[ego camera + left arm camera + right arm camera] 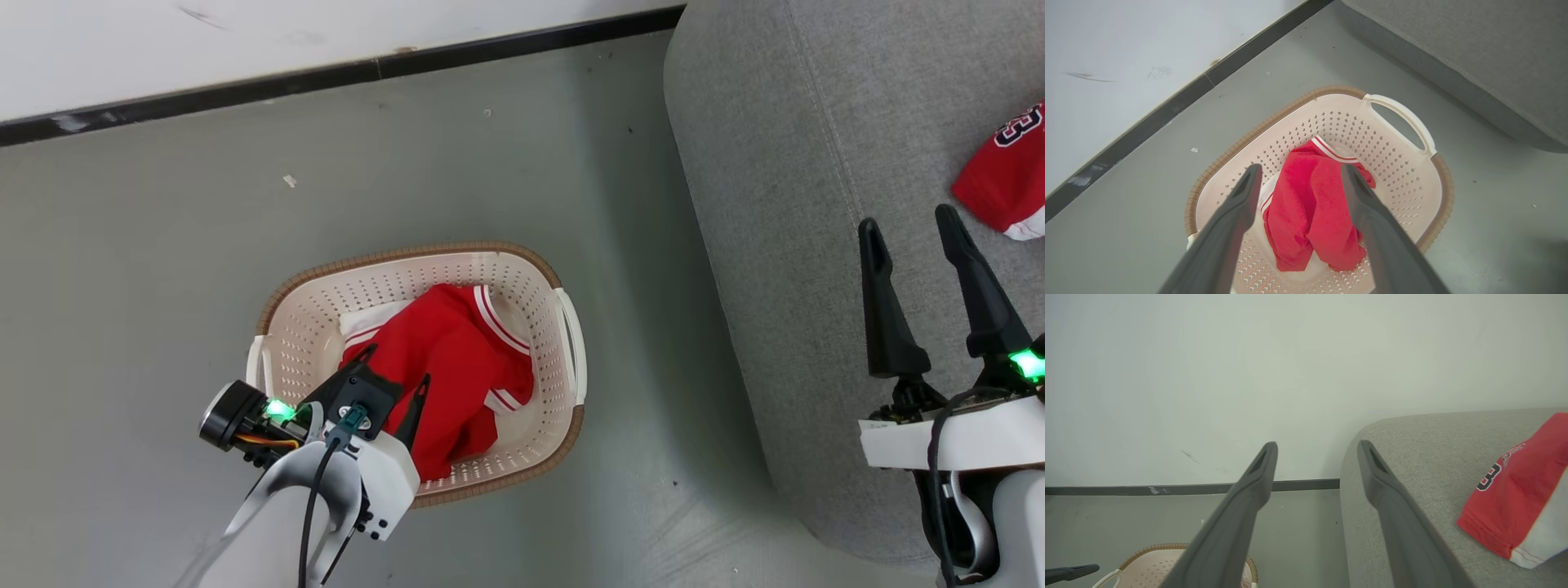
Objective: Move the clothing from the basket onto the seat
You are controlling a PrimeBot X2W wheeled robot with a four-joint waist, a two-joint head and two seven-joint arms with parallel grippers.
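Observation:
A red garment with white stripes (457, 367) (1312, 212) lies crumpled in the cream basket (539, 286) (1412, 171) on the floor. My left gripper (394, 367) (1300, 173) hovers open just above that garment, fingers either side of it, nothing held. A second red garment with a dark number (1008, 175) (1515, 498) rests on the grey seat (775, 163) (1412, 457). Over the seat's left edge my right gripper (910, 224) (1316, 447) stands open and empty, left of that garment. The basket's rim (1155, 549) peeks in at the right wrist view's bottom.
A white wall (245, 41) with a black baseboard (326, 77) runs behind the basket. Grey floor (163, 245) surrounds the basket, with a strip of it between basket and seat. The left gripper's fingertip (1069, 572) shows at the right wrist view's lower left.

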